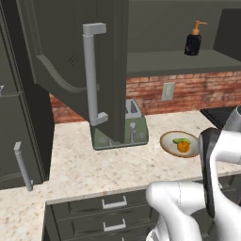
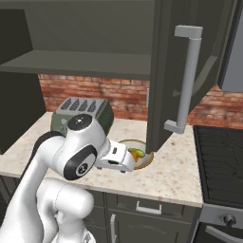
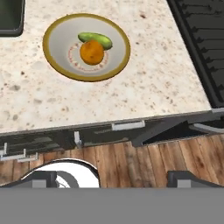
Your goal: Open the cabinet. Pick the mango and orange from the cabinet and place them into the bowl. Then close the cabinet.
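The bowl [image 3: 59,33], cream with a tan rim, sits on the counter and holds the round orange [image 3: 92,52] with the green-yellow mango [image 3: 95,39] lying against it. In the left base view the bowl [image 1: 165,141] is right of the toaster, with the orange [image 1: 183,147] and the mango [image 1: 181,140] inside. My gripper [image 3: 113,179] is open with nothing between its fingertips, back from the counter's front edge and looking down at the bowl. The cabinet [image 1: 70,47] stands open, its door [image 2: 171,71] swung out over the counter.
A green toaster [image 1: 128,126] stands under the open door, left of the bowl. A dark soap bottle [image 1: 194,40] is on the cabinet shelf. A black stove [image 2: 220,156] borders the counter on the right. Drawers [image 1: 113,212] run below the counter edge.
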